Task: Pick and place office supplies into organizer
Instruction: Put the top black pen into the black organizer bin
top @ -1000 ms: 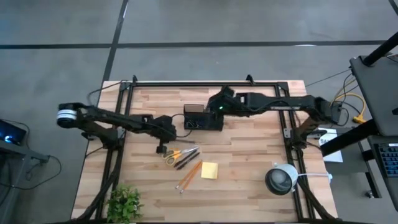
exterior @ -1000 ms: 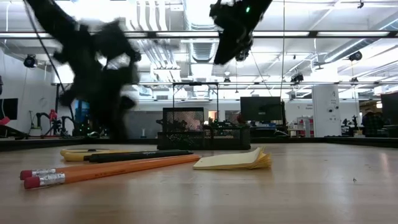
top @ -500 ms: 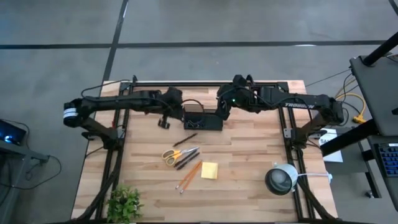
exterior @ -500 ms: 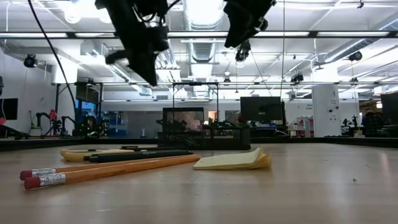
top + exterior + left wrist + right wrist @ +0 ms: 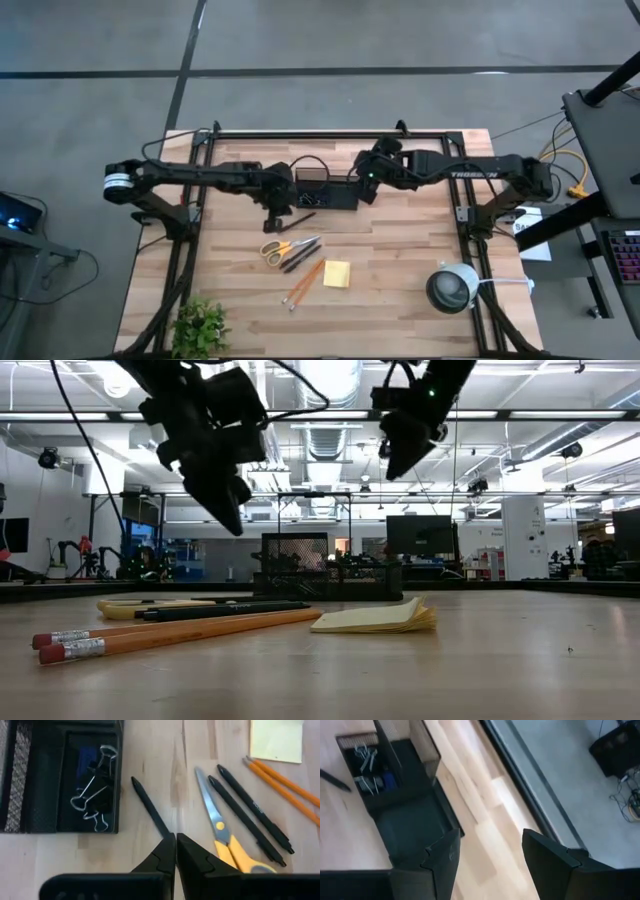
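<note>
The black mesh organizer (image 5: 325,190) stands near the table's far edge; its compartment (image 5: 87,785) holds binder clips and a small blue block. One dark pen (image 5: 150,810) lies alone just in front of it. Nearer lie the yellow-handled scissors (image 5: 276,248), two dark pens (image 5: 250,817), two orange pencils (image 5: 303,283) and the yellow sticky-note pad (image 5: 337,274). My left gripper (image 5: 175,838) hangs shut and empty above the lone pen, well off the table in the low view (image 5: 232,525). My right gripper (image 5: 490,850) hovers open and empty beside the organizer's right end (image 5: 362,192).
A green plant (image 5: 200,325) stands at the near left corner and a round white-grey device (image 5: 452,288) at the near right. Black frame rails (image 5: 330,133) run along the far edge and both sides. Bare wood shows to the right of the supplies.
My left gripper rose from low beside the scissors, swung toward the far edge, then came back a little nearer and lower beside the organizer's left end. My right gripper drifted slightly toward the table's right, staying high by the organizer.
</note>
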Motion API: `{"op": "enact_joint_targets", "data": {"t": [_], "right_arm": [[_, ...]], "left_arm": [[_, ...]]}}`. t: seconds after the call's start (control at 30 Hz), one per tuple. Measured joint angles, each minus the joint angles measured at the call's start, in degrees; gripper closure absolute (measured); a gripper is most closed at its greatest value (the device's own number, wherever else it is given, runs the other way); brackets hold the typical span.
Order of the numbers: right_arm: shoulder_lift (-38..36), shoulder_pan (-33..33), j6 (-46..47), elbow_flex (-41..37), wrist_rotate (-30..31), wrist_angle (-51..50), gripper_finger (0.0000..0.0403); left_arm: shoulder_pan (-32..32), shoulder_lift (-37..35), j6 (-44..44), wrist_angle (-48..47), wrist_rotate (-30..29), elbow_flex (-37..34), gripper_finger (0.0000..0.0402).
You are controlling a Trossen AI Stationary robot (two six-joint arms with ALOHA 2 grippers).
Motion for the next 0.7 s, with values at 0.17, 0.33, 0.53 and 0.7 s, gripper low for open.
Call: {"op": "enact_joint_targets", "data": {"t": [0.17,0.33,0.53,0.7], "right_arm": [[-0.04,0.00,0.25,-1.89,-0.03,0.69,0.0202],[-0.06,-0.02,-1.27,-1.90,0.01,2.46,0.0202],[-0.06,-0.04,-3.58,-1.90,0.06,4.02,0.0202],[-0.06,-0.77,-6.33,-1.90,0.01,5.36,0.0202]], "left_arm": [[0.05,0.80,0.09,0.11,1.18,0.91,0.0401],[-0.21,2.36,-0.56,2.33,4.49,1.52,0.0394],[-1.10,5.08,-7.85,-8.61,-6.66,3.16,0.0327],[-4.22,3.55,-13.68,-1.83,-6.64,0.33,0.0251]]}}
